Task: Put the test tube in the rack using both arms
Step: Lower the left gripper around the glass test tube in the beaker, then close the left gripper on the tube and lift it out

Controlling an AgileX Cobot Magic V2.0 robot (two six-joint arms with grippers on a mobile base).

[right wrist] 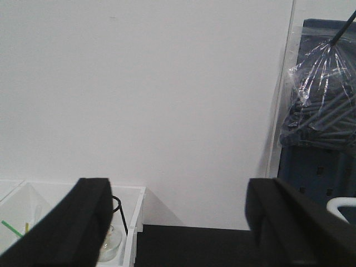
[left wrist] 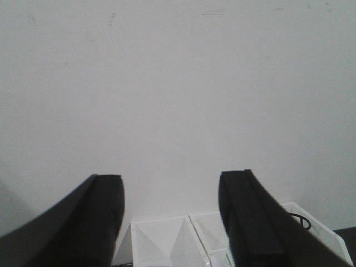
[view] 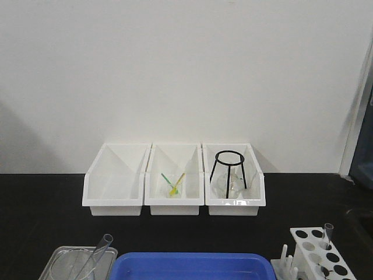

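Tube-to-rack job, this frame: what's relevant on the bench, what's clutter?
Job:
- test tube leaning in the clear beaker
- rack
- left tool and right tool, both open

Lying about:
- clear beaker itself
- blue tray
- three white bins, the middle holding coloured sticks, the right a tripod and flask
- second tube, already standing in the rack

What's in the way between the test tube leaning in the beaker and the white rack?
The blue tray lies between them: the test tube leans in the beaker on the left, the rack stands on the right. The tray looks low, so a lifted tube would probably pass over it.
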